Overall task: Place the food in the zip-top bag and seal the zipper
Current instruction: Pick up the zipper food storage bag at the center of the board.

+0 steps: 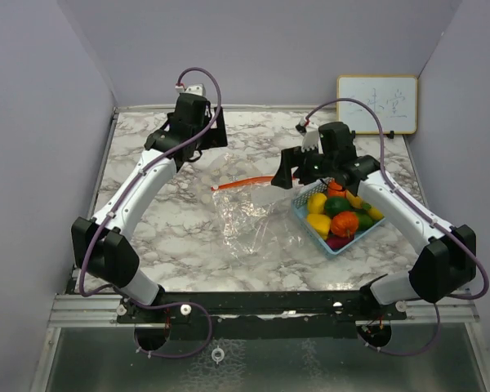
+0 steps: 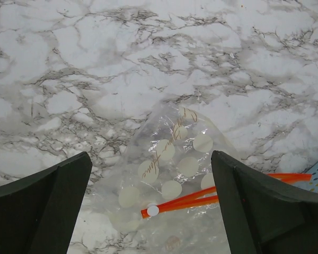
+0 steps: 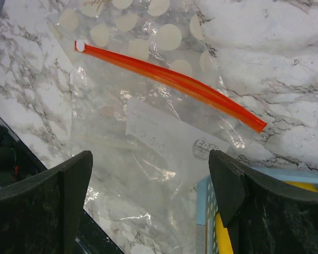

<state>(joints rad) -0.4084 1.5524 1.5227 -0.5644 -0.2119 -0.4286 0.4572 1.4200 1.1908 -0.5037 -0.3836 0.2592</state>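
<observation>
- Grey walls box in a marbled bench (image 1: 171,245); a whiteboard (image 1: 377,104) leans at the far right.
- The zip-top bag (image 1: 249,216) lies flat mid-bench, touching or just beside the blue basket (image 1: 312,231) that holds the food (image 1: 339,214).
- Your left claw (image 2: 151,159) and right claw (image 3: 150,156) both gape wide and empty, looking down on the bag.
- Expect limp, slippery film. Pinch near the orange zipper (image 3: 169,79), likely the stiffest part.
- The zipper runs left to right, so the mouth faces the far wall, and the white slider (image 2: 153,210) sits at its left end.
- The glossy, rounded food looks light and may slip, so grip it centrally.

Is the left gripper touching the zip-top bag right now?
Apart. The top view shows a strip of bare table between the left gripper, fingers spread open, and the far edge of the zip-top bag.
</observation>
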